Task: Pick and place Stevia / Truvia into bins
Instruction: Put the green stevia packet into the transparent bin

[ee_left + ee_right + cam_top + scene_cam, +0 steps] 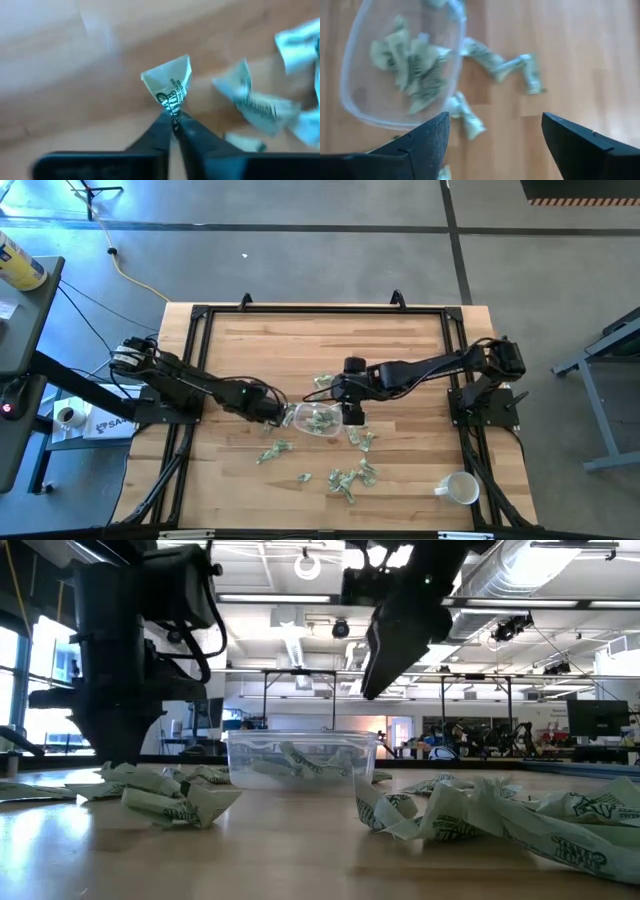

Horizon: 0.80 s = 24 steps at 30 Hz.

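Stevia packets (345, 478) lie scattered on the wooden worktop (400, 350), several already inside the clear bin (318, 421) at its middle. Left end effector (174, 120) pinches one folded packet (170, 85), seemingly just beside the bin. Right end effector (492, 135) hangs spread wide by the bin's rim.

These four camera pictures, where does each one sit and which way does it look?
High view: above the table, looking straight down; both arms, left hand, right hand by the clear tub.
Low view: at tabletop height, looking level across; the arms come down from above.
Left wrist view: on the left arm; its fingers pinch a packet.
Right wrist view: on the right arm; open fingers above the table.
Shared: the high, low and right wrist views show the tub.
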Available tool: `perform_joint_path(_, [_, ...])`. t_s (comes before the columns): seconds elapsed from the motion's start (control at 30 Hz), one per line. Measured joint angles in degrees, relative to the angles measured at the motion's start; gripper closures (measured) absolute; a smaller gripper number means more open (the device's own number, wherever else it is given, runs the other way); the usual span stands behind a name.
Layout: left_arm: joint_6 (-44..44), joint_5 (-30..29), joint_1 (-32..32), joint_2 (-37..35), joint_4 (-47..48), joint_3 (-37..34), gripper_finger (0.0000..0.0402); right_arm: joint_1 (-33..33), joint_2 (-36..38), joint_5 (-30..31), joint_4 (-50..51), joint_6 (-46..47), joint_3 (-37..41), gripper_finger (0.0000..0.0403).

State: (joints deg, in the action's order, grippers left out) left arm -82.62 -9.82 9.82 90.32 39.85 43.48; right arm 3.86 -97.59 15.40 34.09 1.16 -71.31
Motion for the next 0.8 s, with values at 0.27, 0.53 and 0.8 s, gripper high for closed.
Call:
perform_joint_path(0.27, [25.22, -3.43, -7.77, -0.17, -2.26, 7.34, 0.0355, -1.78, 9.36, 9.45, 5.85, 2.50, 0.00, 0.0117])
perform_joint_path(0.53, [59.22, 5.30, -5.86, 2.90, -10.42, 21.84, 0.0376, -3.61, 13.82, 13.63, 21.18, 10.35, 0.00, 0.0119])
perform_joint_path(0.8, [60.15, 21.98, -6.65, 13.99, -9.84, 23.50, 0.0325, -2.88, 13.54, -1.64, 21.05, 10.28, 5.58, 0.0119])
